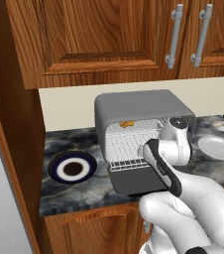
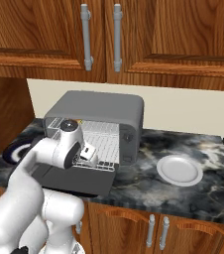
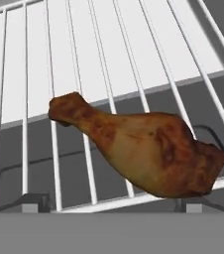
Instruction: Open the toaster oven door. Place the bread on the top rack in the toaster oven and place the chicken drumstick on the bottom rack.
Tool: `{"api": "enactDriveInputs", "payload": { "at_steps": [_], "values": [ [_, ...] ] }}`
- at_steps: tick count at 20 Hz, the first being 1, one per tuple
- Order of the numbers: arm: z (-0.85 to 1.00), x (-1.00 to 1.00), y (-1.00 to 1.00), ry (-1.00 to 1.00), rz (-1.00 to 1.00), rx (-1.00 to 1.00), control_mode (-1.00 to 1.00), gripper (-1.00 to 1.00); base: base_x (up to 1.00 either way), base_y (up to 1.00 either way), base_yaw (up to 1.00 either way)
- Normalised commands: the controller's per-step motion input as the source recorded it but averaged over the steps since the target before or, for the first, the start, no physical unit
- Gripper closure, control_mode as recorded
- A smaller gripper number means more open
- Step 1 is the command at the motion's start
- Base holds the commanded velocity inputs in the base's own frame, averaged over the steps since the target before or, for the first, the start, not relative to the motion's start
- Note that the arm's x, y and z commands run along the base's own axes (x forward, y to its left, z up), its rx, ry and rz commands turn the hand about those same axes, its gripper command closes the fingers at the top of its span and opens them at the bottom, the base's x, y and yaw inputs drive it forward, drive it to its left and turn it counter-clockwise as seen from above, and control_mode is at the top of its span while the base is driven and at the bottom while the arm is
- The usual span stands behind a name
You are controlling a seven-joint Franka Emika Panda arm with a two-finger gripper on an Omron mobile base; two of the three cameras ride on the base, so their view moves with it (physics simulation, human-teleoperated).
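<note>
You are looking at a kitchen counter [image 2: 148, 186] of dark marbled stone under wooden cabinets [image 2: 158, 39]. On it stands the toaster oven [image 1: 139, 106], a grey box with rounded corners. The toaster oven door [image 1: 136, 179] is folded down flat in front of it, so the white inside with its wire shelves is exposed.

On the top rack [image 1: 136, 127], near the back, sits the bread [image 1: 127, 124], a small golden lump.

Your arm reaches into the oven mouth, low down. In the right base view the gripper [image 2: 90, 153] sits just over the front of the bottom rack [image 2: 106, 163]. Its jaws stand spread wide and hold nothing.

The hand camera looks straight down on the chicken drumstick [image 3: 143, 146]. It lies on the wires of the bottom rack, close to the rack's front bar. Its thick, browned end points to the right of that view and its thin bone end to the upper left.

To the right of the oven is a white plate [image 2: 179, 170]. To its left is a dark blue bowl [image 1: 73, 167] with a white ring inside.
</note>
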Motion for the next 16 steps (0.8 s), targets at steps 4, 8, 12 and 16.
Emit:
{"api": "enactDriveInputs", "payload": {
  "at_steps": [4,8,12,16],
  "values": [
    [-0.08,0.03,0.00,-0.26,0.10,-0.02,-1.00,-1.00,0.00,0.00,0.00],
    [-0.16,0.26,0.00,-0.25,0.08,-0.02,-1.00,-1.00,0.00,0.00,0.00],
    [0.02,-0.66,0.00,-0.21,0.13,0.00,-1.00,-1.00,0.00,0.00,0.00],
    [0.22,-1.00,0.01,-0.01,0.03,0.00,-1.00,-1.00,0.00,0.00,0.00]
  ]
}}
